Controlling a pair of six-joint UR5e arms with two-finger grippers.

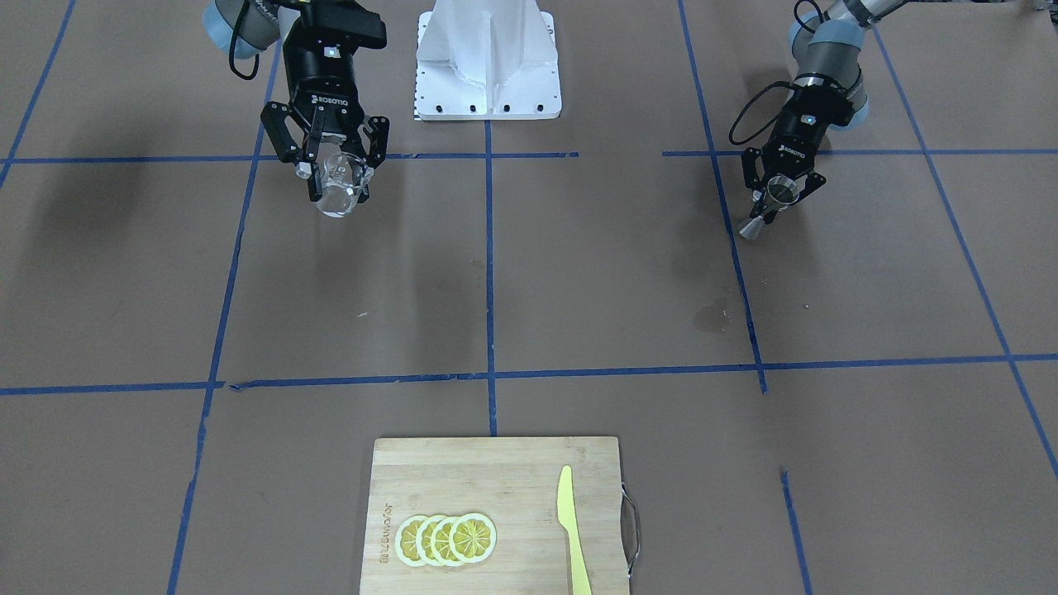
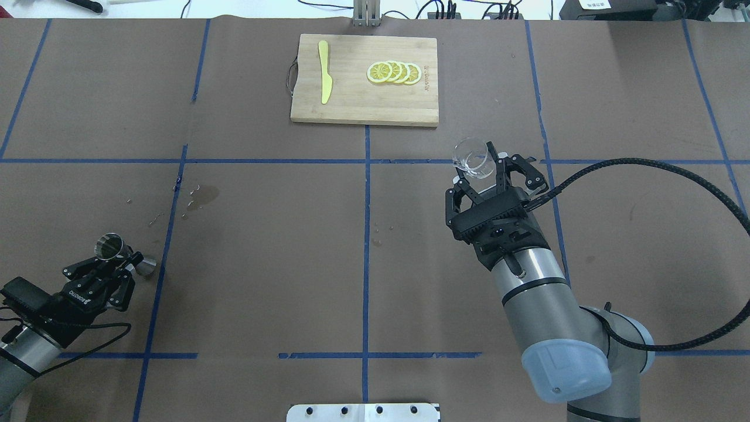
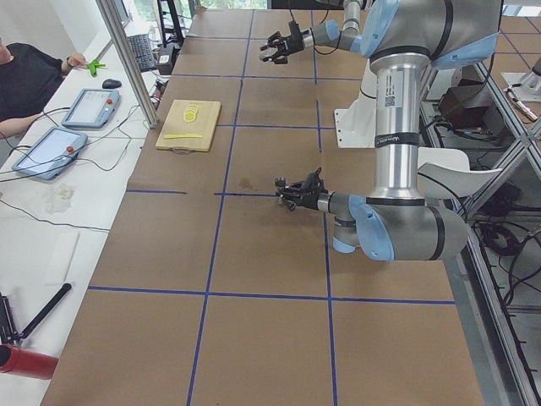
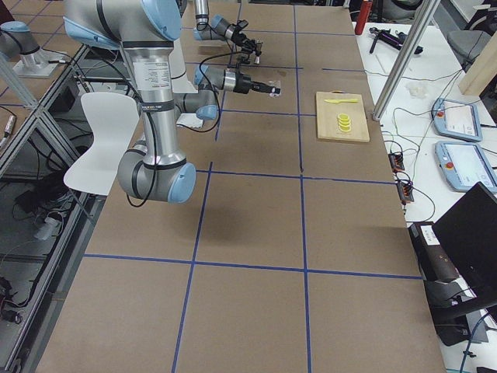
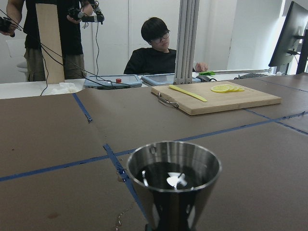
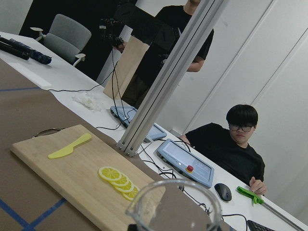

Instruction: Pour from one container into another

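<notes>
Right gripper (image 2: 481, 170) clamps cup (image 2: 470, 156), left gripper (image 2: 122, 262) clamps jigger (image 2: 112, 247), well apart, both robot-side of cutting board (image 2: 351, 108). Risk: narrow jigger mouth; misaligned tilt spills onto table (image 2: 263, 275).

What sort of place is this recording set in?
Most likely a robotics lab or data-collection bench, not a real kitchen: the table is papered brown and gridded with blue tape, and teach pendants lie on a side bench by a seated person.

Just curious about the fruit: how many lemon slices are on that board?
4 lemon slices, overlapping in one row on the cutting board, away from the yellow knife. None seems hidden.
</notes>
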